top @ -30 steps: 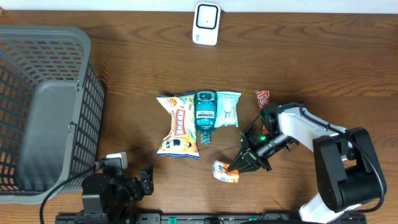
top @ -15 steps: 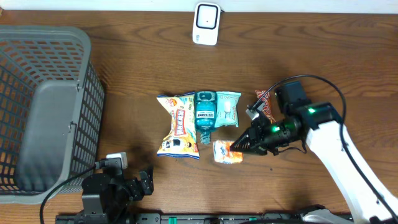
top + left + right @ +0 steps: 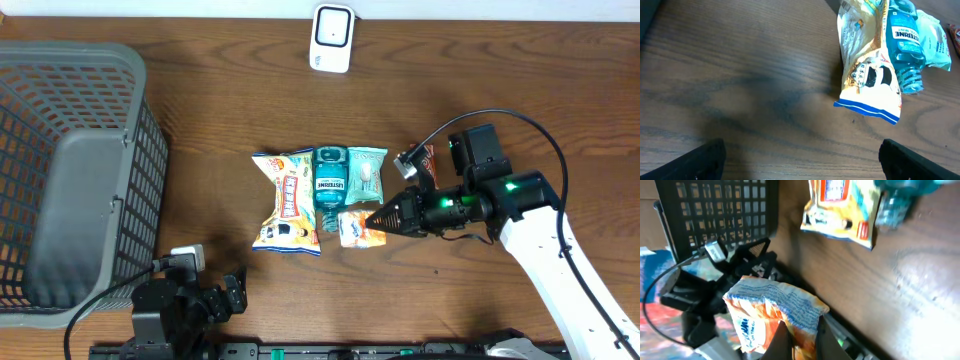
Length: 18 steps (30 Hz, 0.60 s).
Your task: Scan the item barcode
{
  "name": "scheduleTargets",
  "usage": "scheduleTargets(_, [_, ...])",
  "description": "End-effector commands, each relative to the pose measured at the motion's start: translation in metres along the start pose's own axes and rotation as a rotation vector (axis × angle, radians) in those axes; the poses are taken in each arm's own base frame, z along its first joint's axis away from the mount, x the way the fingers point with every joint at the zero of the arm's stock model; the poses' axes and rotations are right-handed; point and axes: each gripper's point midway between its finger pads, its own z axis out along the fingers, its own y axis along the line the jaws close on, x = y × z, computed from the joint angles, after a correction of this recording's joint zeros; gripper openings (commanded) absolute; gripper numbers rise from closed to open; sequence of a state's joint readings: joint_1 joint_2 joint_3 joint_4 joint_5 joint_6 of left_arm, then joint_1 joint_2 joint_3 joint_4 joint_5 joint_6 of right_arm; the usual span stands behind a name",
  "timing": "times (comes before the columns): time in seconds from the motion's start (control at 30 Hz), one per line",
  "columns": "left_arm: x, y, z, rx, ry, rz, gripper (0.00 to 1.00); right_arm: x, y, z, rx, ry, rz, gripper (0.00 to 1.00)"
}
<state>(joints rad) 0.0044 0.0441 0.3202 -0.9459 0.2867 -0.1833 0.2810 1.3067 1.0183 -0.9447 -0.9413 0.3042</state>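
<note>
right gripper [image 3: 378,217]: clamped narrow on the packet's edge, tips pointing to 9 o'clock.
packet [image 3: 357,228]: orange and white, crumpled, held in the right gripper; just at 5 o'clock of the bottle [image 3: 330,180].
left gripper [image 3: 235,290]: jaws wide, holding nothing, at the table's 7 o'clock edge.
scanner [image 3: 331,38]: white, at the 12 o'clock edge, well apart from the packet.
centre row: chips bag [image 3: 287,203], bottle, pouch [image 3: 366,175], side by side.
wrapper [image 3: 424,158]: red, at 3 o'clock of the pouch.
basket [image 3: 70,170]: grey, at 9 o'clock.
</note>
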Motion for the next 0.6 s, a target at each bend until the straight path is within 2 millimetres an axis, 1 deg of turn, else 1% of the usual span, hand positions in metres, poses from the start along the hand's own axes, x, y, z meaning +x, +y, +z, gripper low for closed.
scheduleTargets(0.0, [0.002,-0.002,-0.001,0.009,0.012,0.006,0.98,-0.019,-0.003,-0.004,0.053,-0.073,-0.197,0.01])
scheduleTargets(0.07, [0.002,-0.002,-0.001,0.008,0.012,0.006,0.98,-0.031,-0.004,-0.006,0.080,-0.114,-0.292,0.01])
scheduleTargets(0.17, [0.002,-0.002,-0.001,0.008,0.012,0.006,0.98,-0.058,-0.007,-0.011,0.148,-0.218,-0.388,0.01])
scheduleTargets(0.2, [0.002,-0.002,-0.001,0.008,0.012,0.006,0.98,-0.076,-0.011,-0.015,0.210,-0.285,-0.431,0.01])
scheduleTargets(0.33, [0.002,-0.002,-0.001,0.008,0.012,0.006,0.98,-0.125,-0.033,-0.028,0.445,-0.474,-0.501,0.01])
scheduleTargets(0.37, [0.002,-0.002,-0.001,0.008,0.012,0.006,0.98,-0.139,-0.036,-0.028,0.495,-0.525,-0.524,0.01])
scheduleTargets(0.4, [0.002,-0.002,-0.001,0.009,0.012,0.006,0.98,-0.148,-0.036,-0.026,0.511,-0.551,-0.540,0.01])
scheduleTargets(0.5, [0.002,-0.002,-0.001,0.008,0.012,0.006,0.98,-0.177,-0.031,-0.013,0.521,-0.627,-0.602,0.01])
scheduleTargets(0.57, [0.002,-0.002,-0.001,0.008,0.012,0.006,0.98,-0.197,-0.032,-0.007,0.536,-0.686,-0.631,0.01])
